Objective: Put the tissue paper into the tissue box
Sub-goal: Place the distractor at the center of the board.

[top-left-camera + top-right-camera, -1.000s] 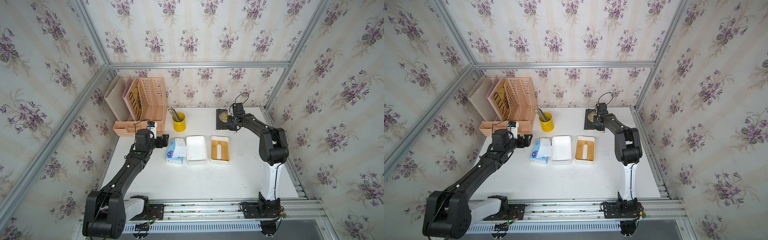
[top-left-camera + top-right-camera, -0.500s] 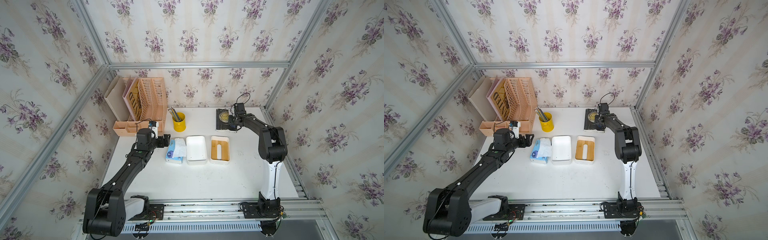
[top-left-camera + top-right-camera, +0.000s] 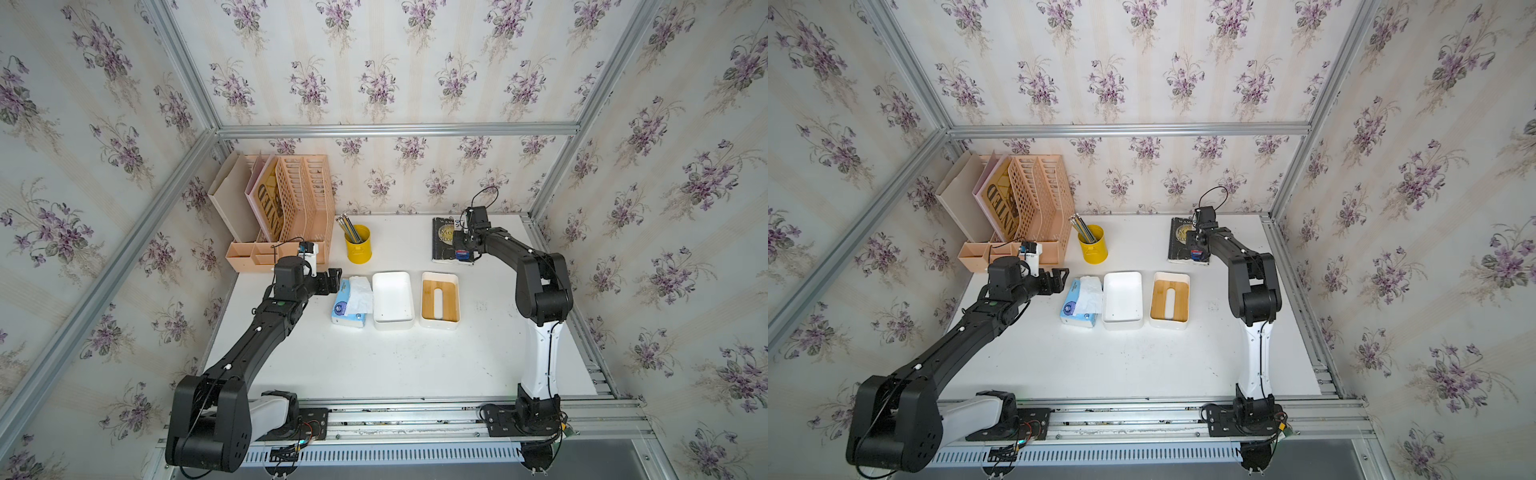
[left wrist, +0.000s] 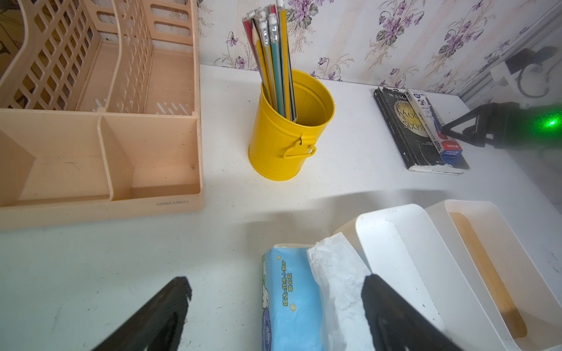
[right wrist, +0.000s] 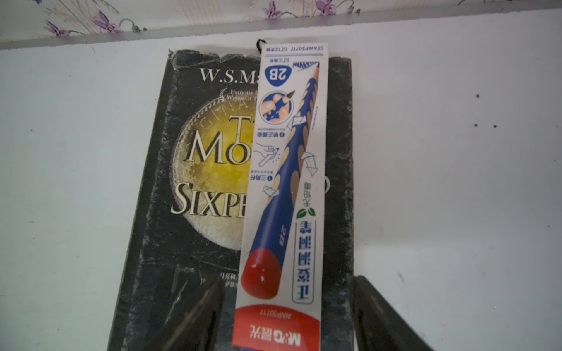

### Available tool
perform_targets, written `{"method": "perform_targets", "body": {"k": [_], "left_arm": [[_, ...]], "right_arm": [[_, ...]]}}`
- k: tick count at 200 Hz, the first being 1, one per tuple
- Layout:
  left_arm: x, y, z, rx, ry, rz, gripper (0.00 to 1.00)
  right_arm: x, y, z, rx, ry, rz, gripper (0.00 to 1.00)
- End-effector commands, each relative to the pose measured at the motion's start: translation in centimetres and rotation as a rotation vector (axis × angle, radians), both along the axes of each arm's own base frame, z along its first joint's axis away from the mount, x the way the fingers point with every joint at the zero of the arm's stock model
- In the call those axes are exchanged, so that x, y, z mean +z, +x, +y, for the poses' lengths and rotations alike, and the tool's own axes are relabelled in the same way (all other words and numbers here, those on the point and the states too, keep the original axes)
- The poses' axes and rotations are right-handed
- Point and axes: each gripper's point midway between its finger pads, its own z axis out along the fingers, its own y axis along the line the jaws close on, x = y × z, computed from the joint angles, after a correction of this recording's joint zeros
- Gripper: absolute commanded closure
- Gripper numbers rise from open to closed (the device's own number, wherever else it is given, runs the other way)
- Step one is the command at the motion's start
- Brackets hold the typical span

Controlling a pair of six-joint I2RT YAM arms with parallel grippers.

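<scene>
The tissue paper (image 3: 348, 308) lies flat on the white surface (image 3: 374, 365), just beside the tissue box (image 3: 392, 301). The box is open on top. Its wood lid (image 3: 439, 300) lies on the surface on the box's other side. A bit of white tissue sticks out of the pack toward the box.

The left hand (image 3: 333, 279) is open wide at the far end of the pack. In the left wrist view the pack sits between its two black fingers (image 4: 170, 304). It holds nothing.

The right hand (image 5: 289, 281) is well apart, at the back, over a black book (image 5: 188, 152). It is open too. A long pencil packet (image 5: 289, 182) lies on the book between its fingers, with a gap on each side.

A yellow cup (image 3: 358, 245) of pencils stands near the back wall.
</scene>
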Motion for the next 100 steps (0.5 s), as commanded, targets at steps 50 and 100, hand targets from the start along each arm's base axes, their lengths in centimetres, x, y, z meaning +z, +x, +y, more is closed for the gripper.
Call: {"method": "perform_targets", "body": {"k": [50,100], "left_arm": [[0.0,0.1,0.4,0.018,0.027,0.021,0.07],[-0.8,-1.3,1.9,0.079,0.095,0.169,0.06]], "right_arm": [[5.0,-1.7,1.4,0.041,0.033,-0.059,0.25],[10.1,-5.5,4.3,0.114,0.033,-0.121,0.28]]}}
